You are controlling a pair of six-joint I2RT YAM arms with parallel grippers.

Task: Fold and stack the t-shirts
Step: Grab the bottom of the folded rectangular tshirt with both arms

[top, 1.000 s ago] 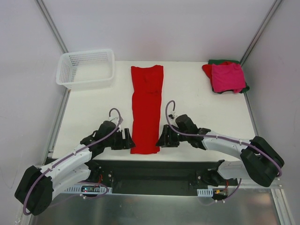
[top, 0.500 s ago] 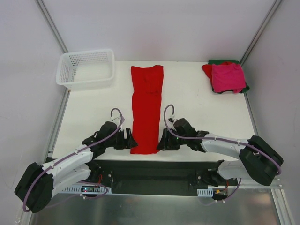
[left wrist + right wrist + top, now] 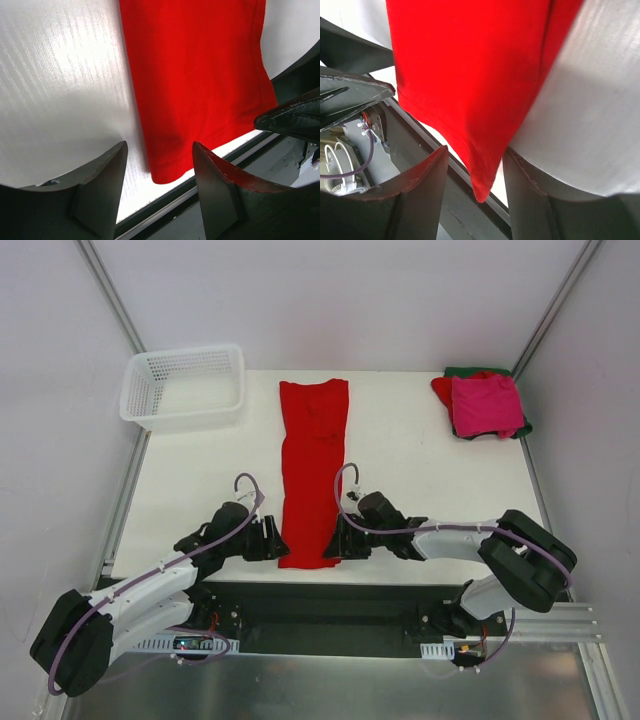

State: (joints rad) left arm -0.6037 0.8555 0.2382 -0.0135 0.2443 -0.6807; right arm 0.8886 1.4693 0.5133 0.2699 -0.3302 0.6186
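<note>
A bright red t-shirt, folded into a long narrow strip, lies down the middle of the white table, its near hem at the front edge. My left gripper sits at the near left corner of that hem. In the left wrist view the red shirt has this corner between the open jaws of the left gripper, untouched. My right gripper is at the near right corner. In the right wrist view the red shirt pokes its corner between the open jaws of the right gripper.
A white mesh basket stands at the back left. At the back right lies a folded stack with a magenta-pink shirt on top, a red one and a dark green one beneath. The table's front edge and a black rail run just below the hem.
My right gripper has slid inward to the shirt's near right corner. The left jaws have narrowed. The shirt has not moved.
</note>
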